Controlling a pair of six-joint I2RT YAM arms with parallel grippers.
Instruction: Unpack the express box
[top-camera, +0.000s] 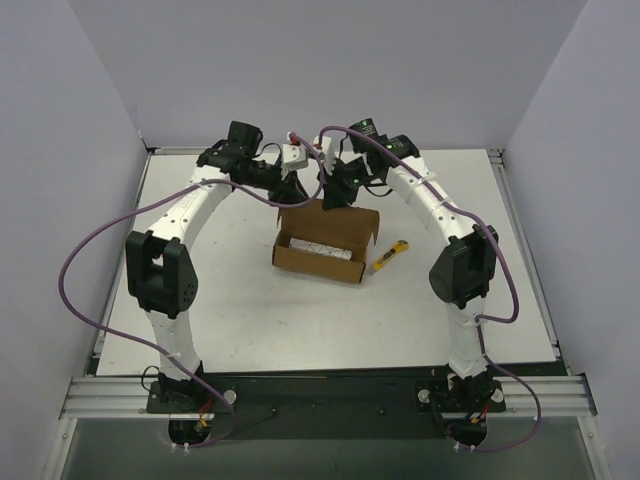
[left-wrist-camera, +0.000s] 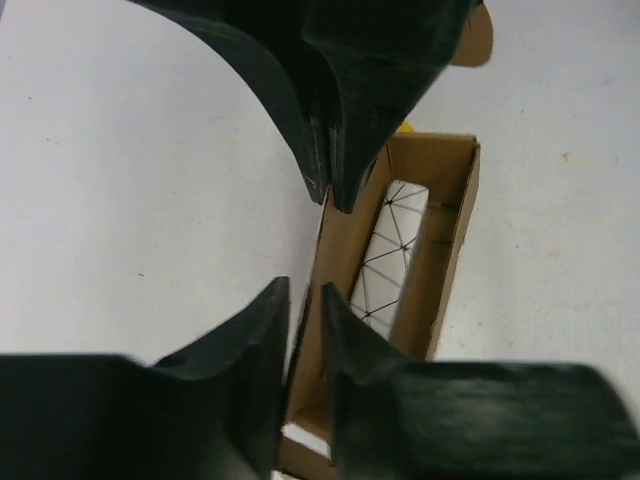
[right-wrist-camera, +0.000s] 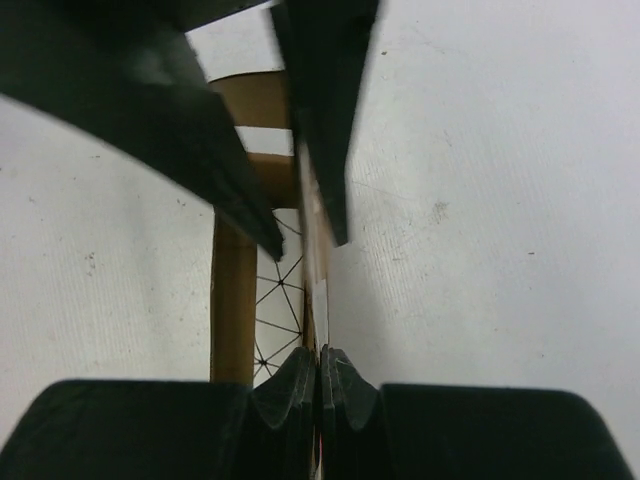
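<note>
On the worktop (top-camera: 250, 310), the express box (top-camera: 322, 245) looks light, thin-walled and bendy, so grab near a corner. Right tool (top-camera: 336, 193) pinches one wall. Left tool (top-camera: 288, 190) straddles another, can't tell if it's gripping.

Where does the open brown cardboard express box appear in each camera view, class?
Top external: express box at centre.
Left wrist: the box right of centre, slanting.
Right wrist: the box centre-left, narrow.
Shared landmark: white black-lined packing inside it.
</note>
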